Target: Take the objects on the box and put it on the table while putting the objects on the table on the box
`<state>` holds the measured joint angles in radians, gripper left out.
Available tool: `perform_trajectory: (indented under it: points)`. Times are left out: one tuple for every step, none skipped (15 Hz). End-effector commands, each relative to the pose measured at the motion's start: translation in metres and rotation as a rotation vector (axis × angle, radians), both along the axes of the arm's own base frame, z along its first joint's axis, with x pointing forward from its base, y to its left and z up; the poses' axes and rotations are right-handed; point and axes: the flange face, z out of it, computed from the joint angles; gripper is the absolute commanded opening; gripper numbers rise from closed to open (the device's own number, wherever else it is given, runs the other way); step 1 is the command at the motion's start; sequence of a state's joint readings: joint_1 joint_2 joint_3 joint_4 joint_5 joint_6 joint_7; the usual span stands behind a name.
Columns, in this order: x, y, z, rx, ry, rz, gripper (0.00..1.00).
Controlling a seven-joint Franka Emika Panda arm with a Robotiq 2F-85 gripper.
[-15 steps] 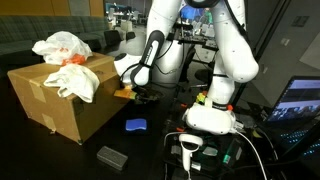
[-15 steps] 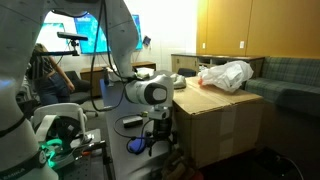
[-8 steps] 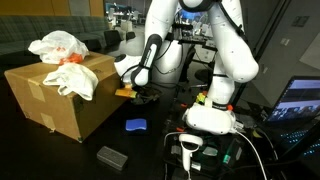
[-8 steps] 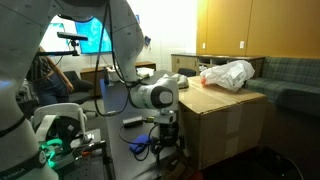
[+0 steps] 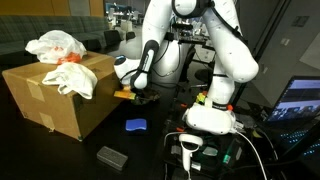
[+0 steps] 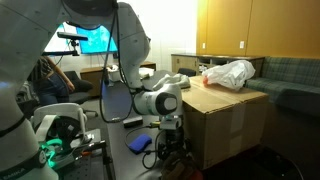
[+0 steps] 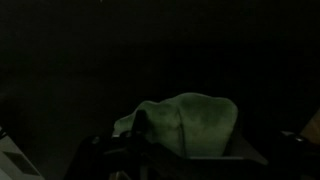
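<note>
- The pincer (image 5: 134, 96) is being held spread, low down just beside the box (image 5: 55, 100).
- White plastic bags (image 5: 60, 45) are being carried on top of the box.
- A blue item (image 5: 135, 125) and a grey block (image 5: 112, 156) are being borne by the dark desk (image 5: 70, 162).

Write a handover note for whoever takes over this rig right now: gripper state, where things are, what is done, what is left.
Gripper: open, nothing visibly held, low beside the large brown cardboard box, over the dark table.
On the box: crumpled white plastic bags.
On the table: small flat blue object and grey rectangular block.
Done: no swap visible yet.
Left: bags down to the table; blue object and grey block up onto the box.
The wrist view is too dark to rely on.
</note>
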<state>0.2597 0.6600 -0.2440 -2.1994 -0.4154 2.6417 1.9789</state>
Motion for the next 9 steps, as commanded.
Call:
perform_trajectory:
  points:
    - [0.011, -0.006, -0.013, 0.014, -0.009, 0.030, 0.91]
    - [0.012, -0.007, -0.013, 0.015, -0.007, 0.031, 0.76]
    - [0.013, -0.008, -0.013, 0.018, -0.011, 0.030, 0.68]
    - [0.014, -0.008, -0.012, 0.019, -0.012, 0.032, 0.59]
    - [0.015, -0.008, -0.011, 0.017, -0.011, 0.032, 0.52]
    - [0.015, -0.008, -0.009, 0.016, -0.009, 0.035, 0.44]
    - [0.015, -0.007, -0.008, 0.011, -0.007, 0.034, 0.37]
    - [0.015, -0.006, -0.007, 0.010, -0.007, 0.038, 0.30]
    - [0.015, -0.005, -0.003, 0.008, -0.006, 0.041, 0.21]
